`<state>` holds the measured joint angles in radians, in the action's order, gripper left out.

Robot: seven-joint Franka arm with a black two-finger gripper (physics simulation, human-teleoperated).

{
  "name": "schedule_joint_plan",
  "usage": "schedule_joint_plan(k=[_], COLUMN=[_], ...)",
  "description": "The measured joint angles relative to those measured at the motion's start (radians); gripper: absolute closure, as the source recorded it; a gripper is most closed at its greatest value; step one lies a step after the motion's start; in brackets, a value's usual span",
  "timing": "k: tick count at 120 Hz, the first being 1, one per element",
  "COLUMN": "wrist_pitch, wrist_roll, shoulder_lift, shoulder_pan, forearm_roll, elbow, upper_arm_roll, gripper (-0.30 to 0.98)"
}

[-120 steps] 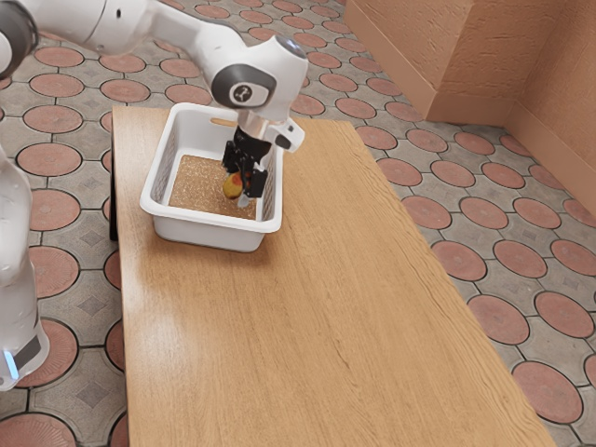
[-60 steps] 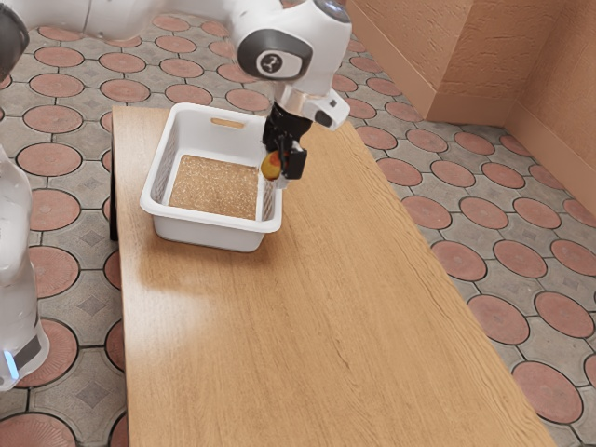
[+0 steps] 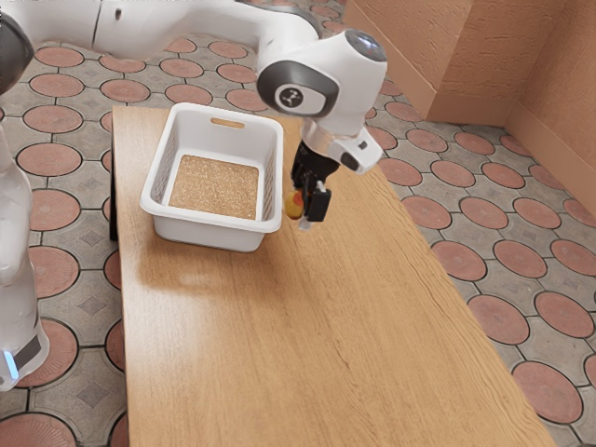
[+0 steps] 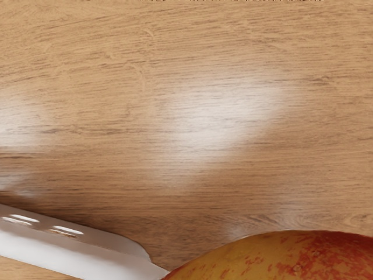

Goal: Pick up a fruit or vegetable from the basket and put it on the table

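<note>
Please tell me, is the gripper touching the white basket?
Apart. The exterior view shows it: a strip of the bare table separates the gripper from the basket.

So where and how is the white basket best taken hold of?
Take the basket by the rim nearest the hand, I'd say, once the fruit is let go, coming straight down with one finger inside and one outside: it stands upright and open-topped, and that rim looks thin enough to pinch.

no readable text, labels, brands or numbers
</note>
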<state>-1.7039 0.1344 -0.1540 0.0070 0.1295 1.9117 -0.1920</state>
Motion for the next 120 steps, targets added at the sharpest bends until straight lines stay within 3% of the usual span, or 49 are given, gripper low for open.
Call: schedule_joint_plan(k=[51,85,100,120], wrist_pitch=[-0.063,-0.084,-0.090,-0.094], wrist_roll=[0.063,0.069,0.065,0.060], shoulder_lift=[0.083,0.108,0.110,0.109], shoulder_pan=[-0.008,0.002,0.007,0.007], forearm_roll=[-0.037,-0.107,-0.135,-0.158], elbow=[0.001,-0.004,-0.014,-0.019], upper_arm_roll=[-0.196,-0.202,-0.204,-0.215], gripper=[0.85,0.20,0.08,0.03])
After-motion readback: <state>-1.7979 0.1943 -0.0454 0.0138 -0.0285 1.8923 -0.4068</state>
